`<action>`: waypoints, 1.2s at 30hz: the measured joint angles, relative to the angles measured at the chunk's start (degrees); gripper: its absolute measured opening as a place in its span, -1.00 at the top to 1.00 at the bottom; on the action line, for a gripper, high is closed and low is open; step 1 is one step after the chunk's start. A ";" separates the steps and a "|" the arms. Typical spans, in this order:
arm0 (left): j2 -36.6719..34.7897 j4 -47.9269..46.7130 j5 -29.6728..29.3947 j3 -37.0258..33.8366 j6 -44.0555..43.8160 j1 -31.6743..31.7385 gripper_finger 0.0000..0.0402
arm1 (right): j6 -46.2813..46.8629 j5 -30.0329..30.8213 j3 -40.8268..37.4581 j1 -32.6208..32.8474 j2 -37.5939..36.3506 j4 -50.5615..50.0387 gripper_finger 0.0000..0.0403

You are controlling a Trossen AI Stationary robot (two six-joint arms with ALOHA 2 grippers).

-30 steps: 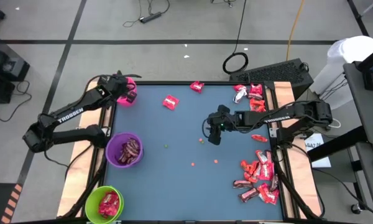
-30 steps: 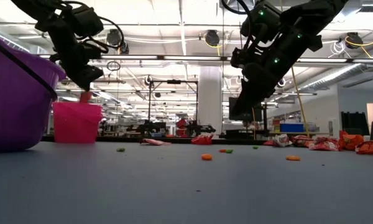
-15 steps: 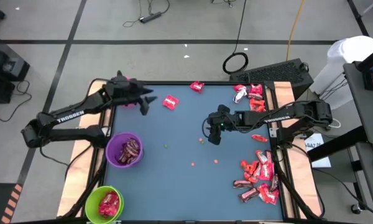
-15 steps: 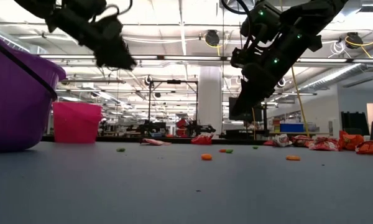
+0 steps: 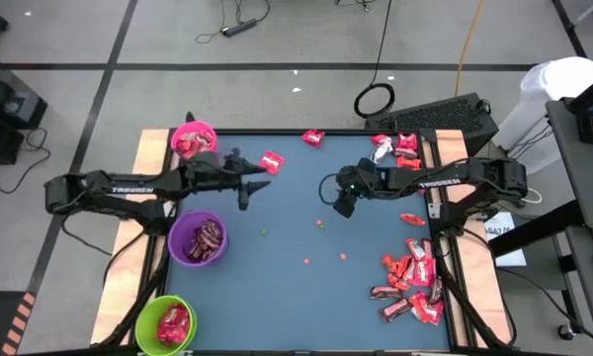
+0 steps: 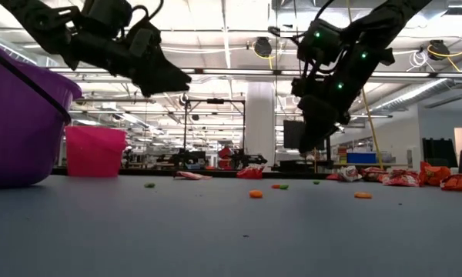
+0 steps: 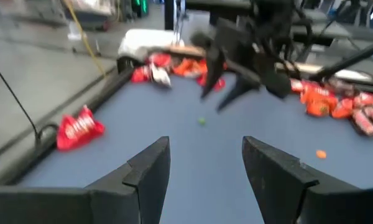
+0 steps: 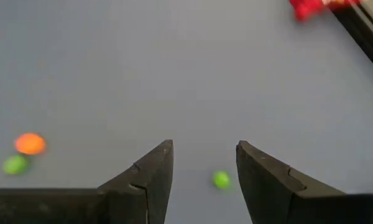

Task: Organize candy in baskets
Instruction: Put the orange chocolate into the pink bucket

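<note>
While hovering above the mat (image 5: 287,287), left gripper (image 5: 249,190) spread wide, holding nothing; right gripper (image 5: 342,205) likewise parted and empty, near loose specks (image 8: 221,180).

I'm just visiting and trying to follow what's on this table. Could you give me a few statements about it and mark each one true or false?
1. The purple basket holds dark brown candy. True.
2. The lime green basket is empty. False: red candy lies in it.
3. The left gripper carries a candy. False: its fingers are open with nothing between them.
4. Most loose candy lies along the table's right side. True.
5. The right gripper is open above the blue mat. True.
</note>
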 joint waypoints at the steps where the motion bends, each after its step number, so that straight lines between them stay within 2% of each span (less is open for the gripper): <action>1: 0.87 0.04 -0.60 -0.02 -0.35 -0.45 -0.03 | 0.41 0.26 0.46 -0.83 0.00 -1.95 0.18; 8: 3.67 -0.01 -2.13 -0.02 0.86 -0.93 -0.03 | 5.95 10.33 5.64 -7.52 -0.02 -20.01 0.18; 11: 3.74 0.02 -2.17 -0.02 0.92 -0.93 -0.03 | 8.06 10.67 7.44 -11.70 -0.04 -27.92 0.18; 14: 3.74 0.02 -2.21 -0.02 2.16 -0.93 -0.03 | 7.20 10.60 7.41 -15.77 -0.04 -31.78 0.17; 26: 3.74 0.03 -2.23 -0.02 2.50 -0.93 -0.03 | 11.76 6.03 3.80 -28.19 -0.04 -36.15 -0.21; 30: 3.74 0.02 -2.23 -0.02 2.49 -0.93 -0.03 | 11.74 2.51 1.53 -30.26 -0.04 -34.74 -0.19; 36: 3.74 0.18 -2.24 -0.02 2.49 -0.93 -0.03 | 10.58 2.30 -1.51 -31.46 -0.04 -32.62 -0.01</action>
